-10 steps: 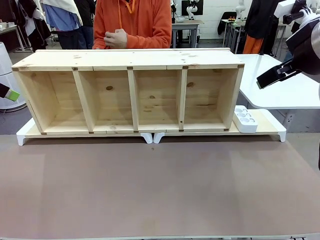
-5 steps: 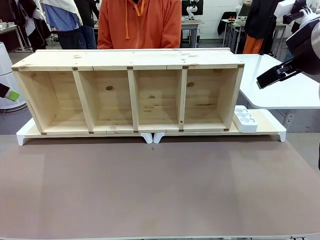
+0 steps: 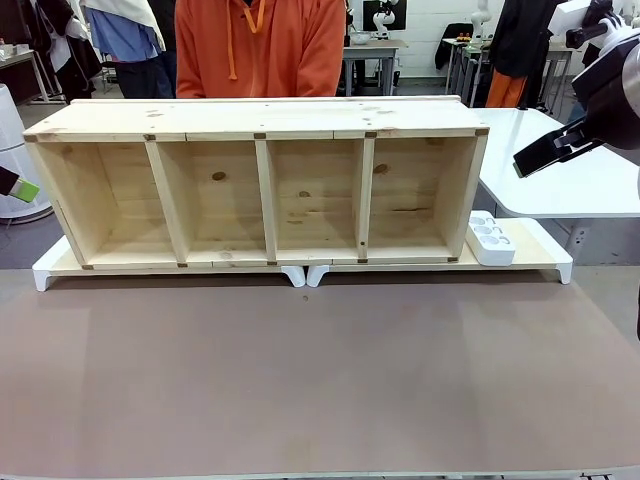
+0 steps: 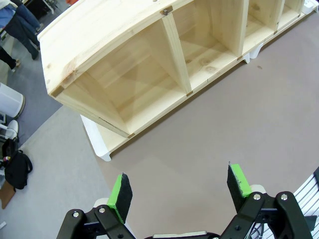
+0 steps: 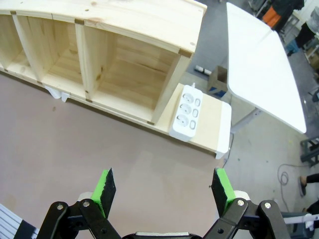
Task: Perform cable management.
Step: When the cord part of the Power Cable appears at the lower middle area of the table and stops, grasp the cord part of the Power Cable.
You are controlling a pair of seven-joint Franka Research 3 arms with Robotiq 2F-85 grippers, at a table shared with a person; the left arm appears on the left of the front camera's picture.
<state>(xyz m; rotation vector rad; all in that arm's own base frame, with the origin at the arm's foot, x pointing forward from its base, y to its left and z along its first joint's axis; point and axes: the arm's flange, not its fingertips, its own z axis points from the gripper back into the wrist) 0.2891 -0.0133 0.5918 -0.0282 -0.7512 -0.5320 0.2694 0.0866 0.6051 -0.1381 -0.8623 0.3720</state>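
Observation:
The black power cord is out of view. My left gripper hangs open and empty above the brown tabletop, off the left end of the wooden shelf. One of its green pads pokes in at the left edge of the front view. My right gripper is also open and empty, high over the table near the shelf's right end. The shelf has several open, empty compartments and rests on white risers.
A white power strip lies on the riser right of the shelf, also seen as the power strip. A person in an orange hoodie stands behind the shelf. A white side table is at the right.
The person has shifted left and their hands have dropped out of sight behind the shelf. Both arms are still.

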